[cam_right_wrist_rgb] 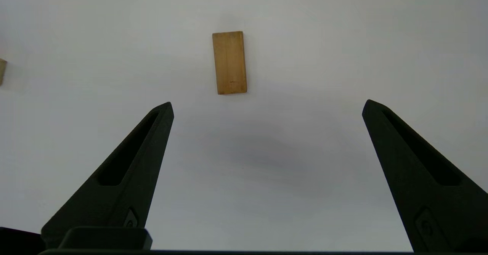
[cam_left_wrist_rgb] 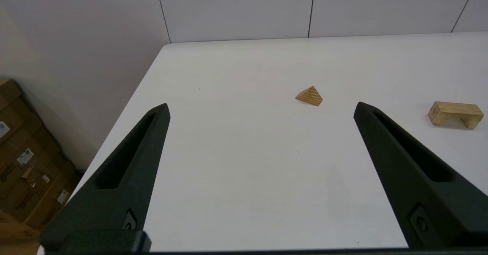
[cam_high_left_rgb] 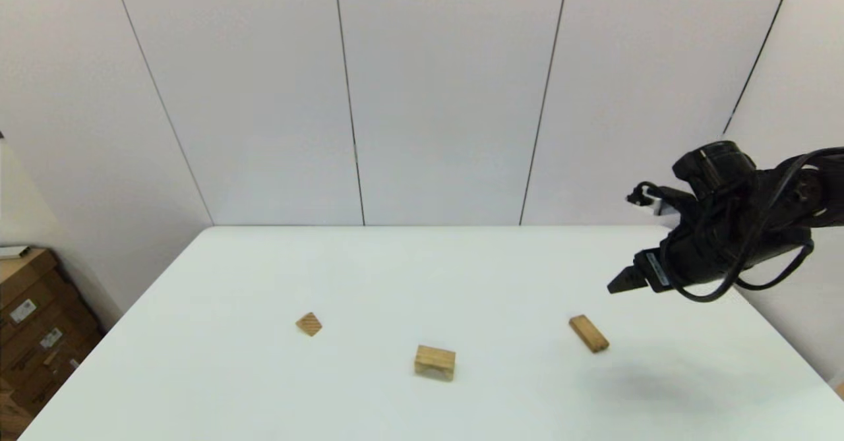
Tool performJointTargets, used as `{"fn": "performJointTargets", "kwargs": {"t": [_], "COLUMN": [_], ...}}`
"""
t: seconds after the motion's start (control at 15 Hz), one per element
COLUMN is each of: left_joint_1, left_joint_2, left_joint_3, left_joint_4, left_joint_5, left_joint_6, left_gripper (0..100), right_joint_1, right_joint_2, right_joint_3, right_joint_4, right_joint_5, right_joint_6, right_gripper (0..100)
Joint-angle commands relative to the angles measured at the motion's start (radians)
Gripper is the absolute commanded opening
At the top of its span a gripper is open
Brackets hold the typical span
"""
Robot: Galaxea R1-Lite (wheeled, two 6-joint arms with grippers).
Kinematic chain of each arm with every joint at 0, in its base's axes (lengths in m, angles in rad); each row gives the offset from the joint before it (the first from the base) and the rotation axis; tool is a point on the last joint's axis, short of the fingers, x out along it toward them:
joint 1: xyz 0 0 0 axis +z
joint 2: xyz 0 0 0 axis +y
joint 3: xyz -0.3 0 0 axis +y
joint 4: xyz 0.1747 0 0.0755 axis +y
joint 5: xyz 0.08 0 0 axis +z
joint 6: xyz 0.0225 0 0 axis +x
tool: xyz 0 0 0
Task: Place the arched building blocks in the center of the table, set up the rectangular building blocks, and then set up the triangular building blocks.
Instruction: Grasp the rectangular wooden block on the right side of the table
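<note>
While its fingers stand wide apart and hold nothing, the right gripper (cam_right_wrist_rgb: 267, 106) hangs in the air above the right side of the white bench (cam_high_left_rgb: 461, 276), with the one plank (cam_right_wrist_rgb: 229, 62) lying flat on the surface just ahead of and below it. One arch (cam_high_left_rgb: 434, 362) sits near the middle of the bench toward the front edge, its cut-out facing down, and one wedge (cam_high_left_rgb: 308, 323) lies well apart to its left. Left gripper (cam_left_wrist_rgb: 261, 108), also spread wide and empty, is held well above the left front of the bench, the wedge ahead of it.
</note>
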Motion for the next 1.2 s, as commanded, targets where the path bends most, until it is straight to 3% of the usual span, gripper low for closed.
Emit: {"fn": "performJointTargets", "kwargs": {"t": [0.07, 0.53, 1.2], "left_joint_1": [0.000, 0.000, 0.000], "left_joint_2": [0.001, 0.001, 0.001], "left_joint_3": [0.000, 0.000, 0.000], "left_joint_4": [0.000, 0.000, 0.000], "left_joint_5": [0.000, 0.000, 0.000], "left_joint_6": [0.000, 0.000, 0.000], "left_gripper": [100, 100, 100], "right_joint_1": [0.031, 0.068, 0.103], "right_joint_2": [0.105, 0.196, 0.319], "right_joint_3": [-0.032, -0.038, -0.044], "right_joint_4": [0.013, 0.015, 0.001], "right_joint_5": [0.000, 0.002, 0.002], "right_joint_6": [0.034, 0.050, 0.008], "right_gripper": [100, 100, 100]}}
